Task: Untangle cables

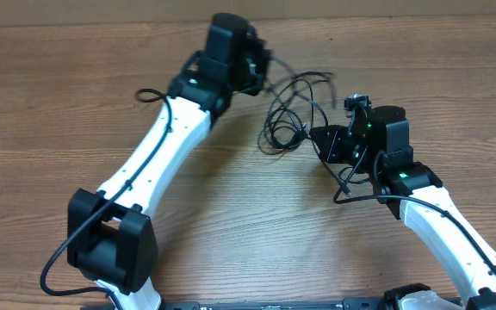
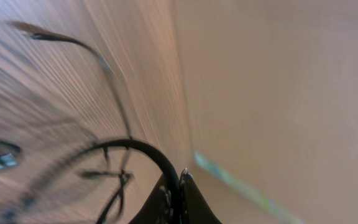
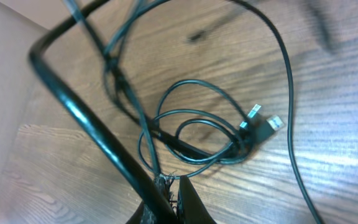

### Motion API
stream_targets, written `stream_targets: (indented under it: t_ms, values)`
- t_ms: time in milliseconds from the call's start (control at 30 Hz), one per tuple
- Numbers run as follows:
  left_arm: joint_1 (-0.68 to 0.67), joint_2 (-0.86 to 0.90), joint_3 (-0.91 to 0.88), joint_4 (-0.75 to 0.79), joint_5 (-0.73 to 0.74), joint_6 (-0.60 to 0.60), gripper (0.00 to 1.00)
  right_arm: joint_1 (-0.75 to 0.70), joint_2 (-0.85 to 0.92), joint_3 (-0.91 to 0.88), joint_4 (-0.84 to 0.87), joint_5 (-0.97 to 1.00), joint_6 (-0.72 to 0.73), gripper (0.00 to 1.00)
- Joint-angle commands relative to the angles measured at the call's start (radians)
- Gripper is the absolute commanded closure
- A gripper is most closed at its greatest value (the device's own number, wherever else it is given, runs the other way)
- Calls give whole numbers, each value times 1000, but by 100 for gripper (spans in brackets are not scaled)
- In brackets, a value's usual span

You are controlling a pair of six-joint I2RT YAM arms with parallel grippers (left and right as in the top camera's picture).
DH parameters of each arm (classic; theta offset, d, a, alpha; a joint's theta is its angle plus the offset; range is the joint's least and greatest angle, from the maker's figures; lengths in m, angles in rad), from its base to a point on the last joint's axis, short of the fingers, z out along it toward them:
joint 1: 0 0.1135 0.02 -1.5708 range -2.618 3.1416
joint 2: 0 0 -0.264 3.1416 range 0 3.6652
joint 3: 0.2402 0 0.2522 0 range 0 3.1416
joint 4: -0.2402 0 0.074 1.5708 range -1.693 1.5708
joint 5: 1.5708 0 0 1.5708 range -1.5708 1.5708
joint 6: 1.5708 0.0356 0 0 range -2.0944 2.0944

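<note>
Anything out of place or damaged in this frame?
Only the cables: overlapping loops snarled together, plug ends bunched inside the tangle. No visible damage or spills. Left wrist view is too blurred to judge.

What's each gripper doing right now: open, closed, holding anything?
Left gripper: closed, pinching a cable.
Right gripper: closed, also pinching a cable; whether it is the same one cannot be told.

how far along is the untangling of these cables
Nothing looks separated yet: the cables sit in one looped bundle between the grippers. In hand: the left gripper and right gripper are each shut on a strand. To do: pulling the loops around the plugs apart and laying each cable out alone.
</note>
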Motion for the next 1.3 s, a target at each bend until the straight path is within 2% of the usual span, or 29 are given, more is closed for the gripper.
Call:
stream_targets:
  t_ms: [0,367,467,600,733,833,967,1000,1067,1267]
  values:
    - [85,-11,13,-85,-220,8,96,4,4,9,-17,11,-15,96]
    - [266,-9,13,-584,-356,21,96,3,4,9,-8,76,24,96]
    - [282,-9,13,-631,-339,22,96,3,4,9,-8,103,50,96]
    - [282,-9,13,-623,-285,90,96,4,4,9,0,84,44,96]
    - [267,-9,13,-581,-170,139,96,5,4,9,33,-34,-47,95]
    - [254,-9,13,-532,-74,154,96,7,4,9,47,-147,-171,77]
    - [231,-9,13,-442,84,172,96,51,10,9,45,-201,-354,28]
    - [223,-9,13,-415,110,183,96,69,16,9,53,-201,-384,23]
    - [209,-9,13,-371,134,198,96,99,34,9,77,-200,-402,18]
    - [186,-9,13,-341,159,202,96,182,145,9,196,-200,-401,17]
